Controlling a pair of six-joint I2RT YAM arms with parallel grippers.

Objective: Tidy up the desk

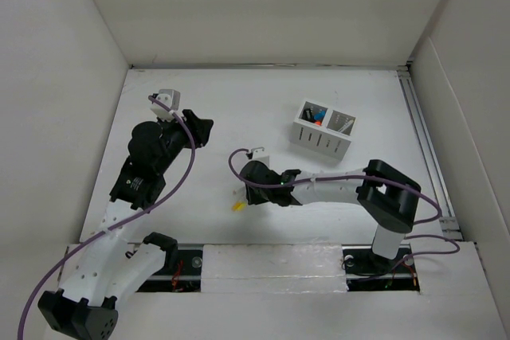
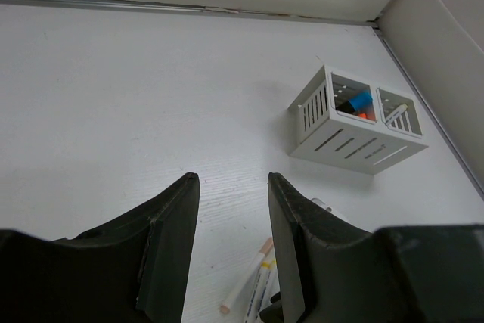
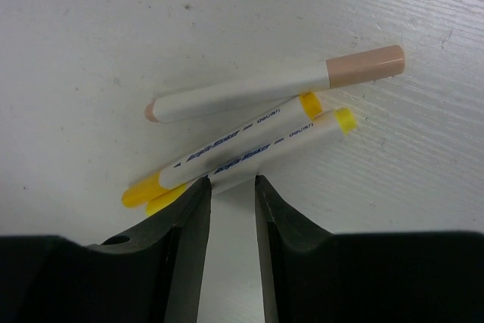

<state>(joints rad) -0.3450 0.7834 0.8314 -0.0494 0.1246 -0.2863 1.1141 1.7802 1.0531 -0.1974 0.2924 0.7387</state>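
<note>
Three markers lie together on the white desk (image 1: pixel 239 101): one with a beige cap (image 3: pixel 276 88) and two with yellow ends, the farther one (image 3: pixel 234 140) and the nearer one (image 3: pixel 261 153). My right gripper (image 3: pixel 231 183) is low over them and open, its tips at the side of the nearer yellow marker, with nothing between the jaws. In the top view the right gripper (image 1: pixel 247 189) hides most of the markers; two yellow ends show. My left gripper (image 2: pixel 232 179) is open and empty, up off the desk at the left (image 1: pixel 205 129).
A white slotted two-compartment organizer (image 1: pixel 323 130) stands at the back right of the desk, also in the left wrist view (image 2: pixel 355 122), with blue, orange and dark items inside. White wall panels enclose the desk. A metal rail (image 1: pixel 426 149) runs along the right edge.
</note>
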